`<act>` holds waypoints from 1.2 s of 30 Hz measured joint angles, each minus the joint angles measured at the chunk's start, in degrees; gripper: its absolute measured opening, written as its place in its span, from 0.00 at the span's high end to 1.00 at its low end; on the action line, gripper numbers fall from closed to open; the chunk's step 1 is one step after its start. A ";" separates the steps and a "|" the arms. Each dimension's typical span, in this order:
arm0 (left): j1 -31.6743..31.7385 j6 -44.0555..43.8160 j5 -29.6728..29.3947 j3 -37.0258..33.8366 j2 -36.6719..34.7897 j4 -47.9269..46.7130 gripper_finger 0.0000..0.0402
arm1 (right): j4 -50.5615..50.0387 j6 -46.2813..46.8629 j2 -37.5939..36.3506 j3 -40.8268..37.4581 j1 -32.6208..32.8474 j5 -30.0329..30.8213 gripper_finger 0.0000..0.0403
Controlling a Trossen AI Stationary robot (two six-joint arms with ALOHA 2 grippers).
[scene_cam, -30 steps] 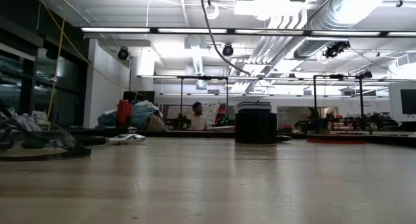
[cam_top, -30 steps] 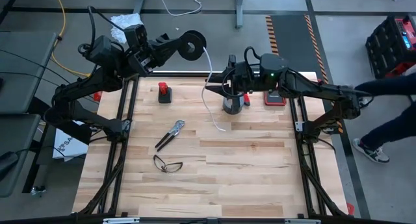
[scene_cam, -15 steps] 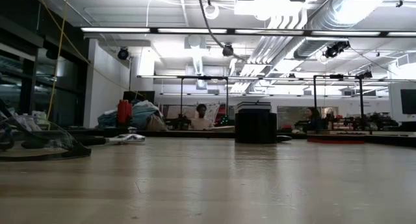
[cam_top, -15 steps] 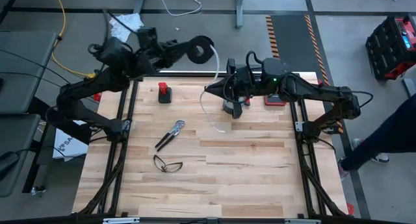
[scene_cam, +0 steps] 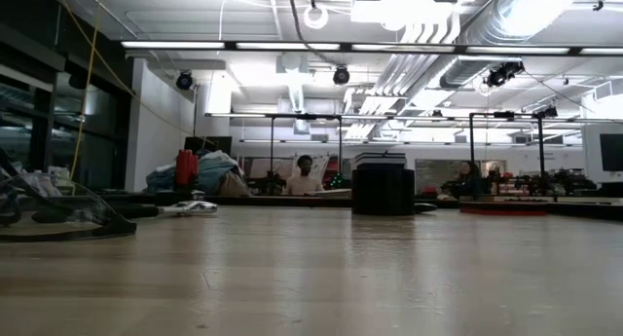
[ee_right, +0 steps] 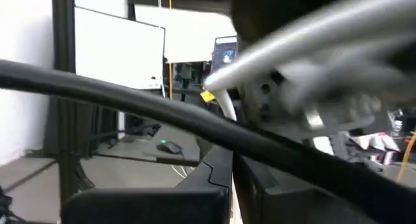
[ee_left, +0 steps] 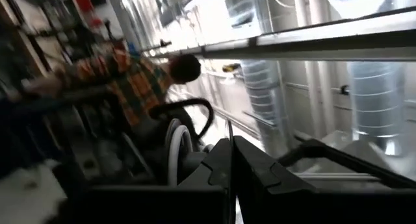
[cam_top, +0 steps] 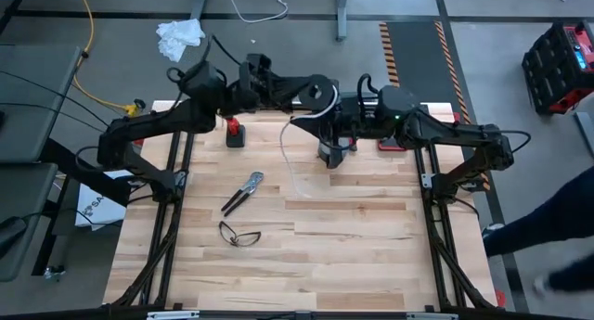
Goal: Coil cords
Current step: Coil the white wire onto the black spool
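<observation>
The spool point(cam_top: 318, 91) is up off the table point(cam_top: 353, 255), above its far edge, a small black round thing with white cord point(cam_top: 295, 158) wound on it. My left gripper point(cam_top: 302, 90) has it clamped; in my left wrist view the white windings point(ee_left: 174, 149) sit just beyond my two closed fingers point(ee_left: 253, 178). From the spool the cord's loose end hangs down in a thin white line and curves onto the wood near the table's middle.

My right gripper point(cam_top: 336, 125) is just beside the spool, close to the hanging cord. I cannot tell whether it is closed on anything.

Below it on the table stands a dark cylinder point(cam_top: 330, 151). A red-and-black thing point(cam_top: 235, 133) sits near the far left, and a flat red item point(cam_top: 391, 141) lies near the far right. Nearer the middle lie pliers point(cam_top: 242, 191) and, just in front of them, safety glasses point(cam_top: 239, 234).
</observation>
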 joint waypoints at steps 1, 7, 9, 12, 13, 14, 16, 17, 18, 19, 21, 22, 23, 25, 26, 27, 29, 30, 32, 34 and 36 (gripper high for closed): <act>-0.26 -1.47 0.64 0.00 0.25 0.70 1.00 | -0.47 -0.22 0.00 0.00 0.02 0.45 1.00; -1.64 -4.12 2.03 0.00 0.13 1.18 1.00 | -0.63 -1.97 0.02 0.00 -0.17 1.70 1.00; -2.00 -5.24 2.74 0.00 -0.15 0.95 1.00 | -0.58 -2.84 0.02 0.00 -0.14 2.06 1.00; -2.39 -6.20 4.86 0.00 -0.23 0.80 1.00 | 0.61 -2.80 0.00 0.00 -0.49 1.82 1.00; -2.39 -6.30 5.25 0.00 -0.27 0.70 1.00 | 0.91 -2.82 0.00 0.00 -0.51 1.87 1.00; -2.44 -6.16 5.41 0.00 -0.27 0.53 1.00 | 1.21 -2.85 -0.02 0.00 -0.51 1.99 1.00; -2.50 -4.65 5.30 0.00 -0.27 -0.11 1.00 | 1.85 -2.75 -0.02 0.00 -0.51 1.92 1.00; -2.50 -4.03 5.30 0.00 -0.31 -0.56 1.00 | 2.05 -2.75 -0.02 0.00 -0.51 1.88 1.00; -2.47 -3.94 5.45 0.00 -0.31 -0.72 1.00 | 2.33 -2.81 -0.02 0.00 -0.51 1.88 1.00; -2.41 -4.02 5.66 0.00 -0.31 -0.80 1.00 | 2.57 -2.85 -0.02 0.00 -0.51 1.88 1.00; -2.37 -4.99 5.99 0.00 -0.31 -0.95 1.00 | 3.02 -2.87 -0.02 0.00 -0.54 1.99 1.00; -2.34 -5.56 6.84 0.00 -0.31 -1.06 1.00 | 3.10 -2.93 -0.02 0.00 -0.54 2.33 1.00; -2.32 -6.06 7.92 0.00 -0.31 -1.36 1.00 | 3.12 -3.37 -0.02 0.00 -0.54 2.84 1.00; -2.32 -6.76 9.57 -0.02 -0.56 -2.05 1.00 | 3.22 -4.76 -0.04 0.00 -0.51 3.87 1.00; -2.32 -7.02 10.33 -0.02 -0.66 -2.73 1.00 | 3.32 -5.38 -0.04 0.00 -0.51 4.15 1.00; -2.32 -7.15 11.35 -0.01 -0.83 -3.52 1.00 | 3.44 -5.81 -0.04 0.00 -0.54 4.28 1.00; -2.28 -6.80 13.30 -0.02 -1.62 -6.44 1.00 | 3.46 -5.87 -0.07 0.00 -0.90 4.40 1.00; -2.30 -6.22 13.77 -0.02 -2.13 -8.15 1.00 | 3.32 -5.87 -0.18 0.00 -1.17 4.44 1.00; -2.19 -4.54 15.00 -0.01 -3.33 -12.36 1.00 | 2.86 -6.03 -0.52 -0.02 -1.75 4.46 1.00; -1.55 -2.45 15.64 -0.02 -4.83 -17.17 1.00 | 2.54 -6.08 -0.99 -0.07 -2.39 4.41 1.00; -0.88 -0.01 15.46 -0.02 -6.16 -21.98 1.00 | 2.19 -5.87 -1.71 -0.07 -3.14 4.39 1.00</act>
